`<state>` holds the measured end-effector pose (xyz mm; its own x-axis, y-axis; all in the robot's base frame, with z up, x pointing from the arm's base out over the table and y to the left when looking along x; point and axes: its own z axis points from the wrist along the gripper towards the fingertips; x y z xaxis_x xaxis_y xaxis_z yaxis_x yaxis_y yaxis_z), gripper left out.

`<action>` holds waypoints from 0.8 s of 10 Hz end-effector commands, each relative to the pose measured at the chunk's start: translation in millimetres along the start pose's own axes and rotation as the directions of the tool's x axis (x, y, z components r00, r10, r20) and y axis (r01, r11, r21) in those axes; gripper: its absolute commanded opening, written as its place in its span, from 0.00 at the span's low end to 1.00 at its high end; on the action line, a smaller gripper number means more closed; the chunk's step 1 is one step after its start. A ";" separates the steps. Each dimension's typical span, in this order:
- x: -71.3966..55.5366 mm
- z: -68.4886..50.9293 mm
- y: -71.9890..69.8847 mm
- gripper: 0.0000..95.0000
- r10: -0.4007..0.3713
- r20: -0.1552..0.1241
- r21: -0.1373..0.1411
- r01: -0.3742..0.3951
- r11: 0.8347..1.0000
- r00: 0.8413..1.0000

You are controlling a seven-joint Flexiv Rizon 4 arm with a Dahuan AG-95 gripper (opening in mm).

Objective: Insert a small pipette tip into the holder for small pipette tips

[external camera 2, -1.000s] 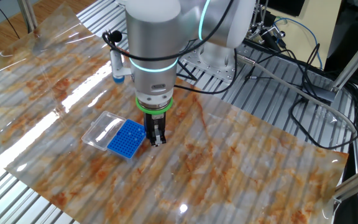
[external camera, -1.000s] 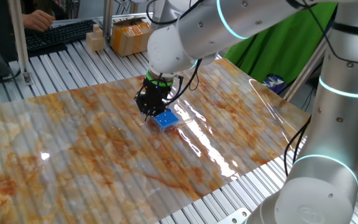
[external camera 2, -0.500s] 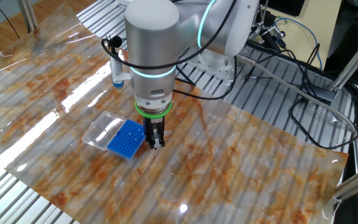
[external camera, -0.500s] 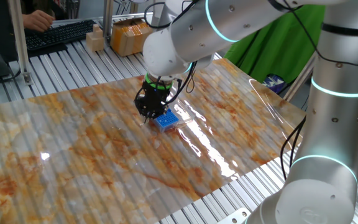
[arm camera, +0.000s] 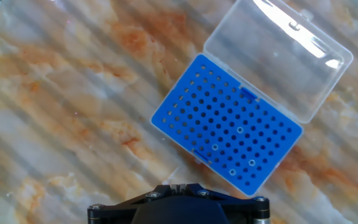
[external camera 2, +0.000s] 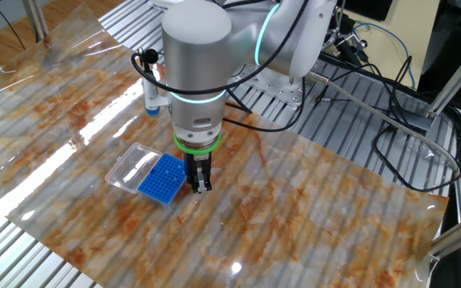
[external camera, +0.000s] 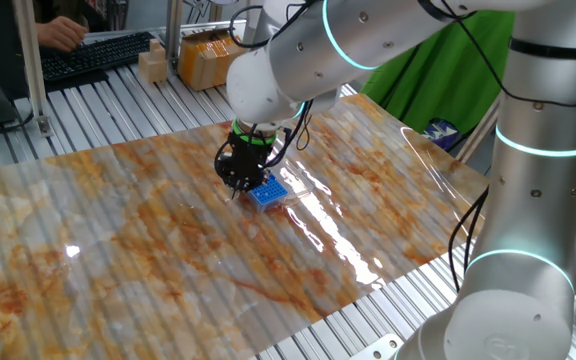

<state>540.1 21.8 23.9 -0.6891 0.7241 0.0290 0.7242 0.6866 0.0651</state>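
Black and drawn fully together, the gripper point(external camera 2: 201, 189) pointed straight down at the marbled orange-and-grey sheet point(external camera 2: 310, 208), its tips just beside one long edge of the holder for small pipette tips point(external camera 2: 162, 178); whether a tip sat pinched between the fingers could not be told; the bright-blue holder lay flat on the sheet, its grid of holes facing up, a few holes near one corner showing pale rings in the hand view point(arm camera: 227, 132); its clear lid point(arm camera: 278, 59) was hinged open and lay flat on the far side from the gripper; no brand, label or writing could be read on holder, lid or arm; the sheet stretched bare well beyond the holder on every side, its edges ending over the ribbed metal table point(external camera: 98, 110); cardboard boxes point(external camera: 206, 55) and a keyboard point(external camera: 93, 52) stood well apart at the table's far end
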 end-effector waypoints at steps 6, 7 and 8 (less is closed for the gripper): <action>0.1 0.7 -0.2 0.00 -0.008 -0.003 0.000 0.008 1.000 1.000; 0.1 0.7 -0.2 0.00 -0.024 -0.005 -0.002 0.024 1.000 1.000; 0.1 0.7 -0.2 0.00 -0.023 -0.007 -0.003 0.023 1.000 1.000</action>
<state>539.0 21.7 23.6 -0.7089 0.7046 0.0305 0.7047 0.7059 0.0710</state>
